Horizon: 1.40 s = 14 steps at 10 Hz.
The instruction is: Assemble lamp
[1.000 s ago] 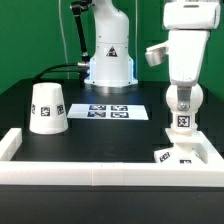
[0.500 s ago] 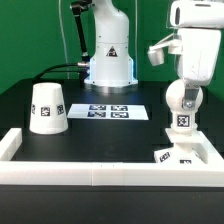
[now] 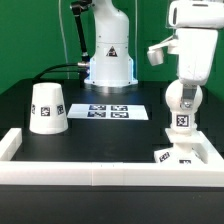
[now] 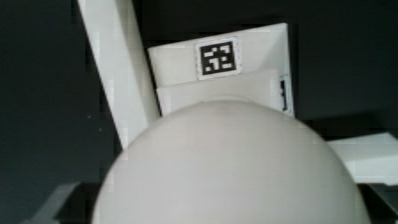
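Observation:
My gripper [image 3: 181, 97] is shut on the white lamp bulb [image 3: 181, 100] and holds it upright by its round ball. The tagged stem [image 3: 182, 122] stands joined to the flat square base [image 3: 180, 154]. The base lies in the near corner on the exterior view's right. In the wrist view the ball [image 4: 222, 160] fills most of the picture. Beyond it the base [image 4: 222, 62] shows with one square tag. The fingers are almost hidden by the ball. The tapered shade [image 3: 46, 108] stands mouth down on the exterior view's left, far from the gripper.
A long white border rail [image 3: 90, 172] runs along the near edge and up both sides; it also shows in the wrist view [image 4: 114, 70] beside the base. The marker board [image 3: 110, 112] lies flat mid-table. The arm's pedestal [image 3: 108, 60] stands behind it.
Over the last second the wrist has shifted slightly to the exterior view's right and tilted, with the bulb still held above the base. Nothing visibly moved in the last half second.

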Available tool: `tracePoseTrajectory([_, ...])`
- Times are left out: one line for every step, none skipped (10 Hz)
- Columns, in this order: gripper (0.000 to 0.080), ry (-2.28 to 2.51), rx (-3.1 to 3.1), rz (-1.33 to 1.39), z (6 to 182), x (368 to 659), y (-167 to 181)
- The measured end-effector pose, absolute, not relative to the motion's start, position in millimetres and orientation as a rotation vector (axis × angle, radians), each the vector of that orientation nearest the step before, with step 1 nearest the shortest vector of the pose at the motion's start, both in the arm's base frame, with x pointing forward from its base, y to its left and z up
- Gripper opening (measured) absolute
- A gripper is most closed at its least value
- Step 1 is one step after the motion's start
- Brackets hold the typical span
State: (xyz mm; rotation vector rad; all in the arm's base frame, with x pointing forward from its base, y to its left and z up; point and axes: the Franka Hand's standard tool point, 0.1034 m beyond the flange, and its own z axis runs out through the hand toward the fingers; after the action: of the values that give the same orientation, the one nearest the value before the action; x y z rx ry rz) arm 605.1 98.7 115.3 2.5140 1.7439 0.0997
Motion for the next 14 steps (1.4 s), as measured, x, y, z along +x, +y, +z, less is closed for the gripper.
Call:
tracePoseTrajectory([0.0578,1.531,2.655,0.106,115.1,603.8,101.1])
tracePoseTrajectory([0.0578,1.348,2.764,0.087,114.6,601.4,103.0])
tracePoseTrajectory([0.0579,1.174,2.851,0.047,114.6,599.8,101.8])
tracePoseTrajectory([0.0579,1.037,2.909,0.014,114.2,599.7,100.8])
tracePoseTrajectory([0.058,0.885,2.964,0.005,114.1,600.2,100.2])
tracePoseTrajectory([0.058,0.772,3.0,0.003,113.7,599.7,99.8])
tracePoseTrajectory([0.058,0.722,3.013,0.009,113.4,599.8,100.6])
tracePoseTrajectory([0.058,0.589,3.043,0.012,113.4,599.8,101.0])
tracePoseTrajectory([0.058,0.501,3.059,0.013,113.3,599.7,101.0])
tracePoseTrajectory([0.058,0.415,3.073,0.015,113.3,599.6,101.3])
tracePoseTrajectory([0.058,0.328,3.084,0.017,113.2,599.6,101.3])
tracePoseTrajectory([0.058,0.274,3.09,0.018,113.2,599.6,101.3])
tracePoseTrajectory([0.058,0.149,3.1,0.02,113.2,599.6,101.4])
tracePoseTrajectory([0.058,0.002,3.109,0.02,113.1,599.4,101.1])
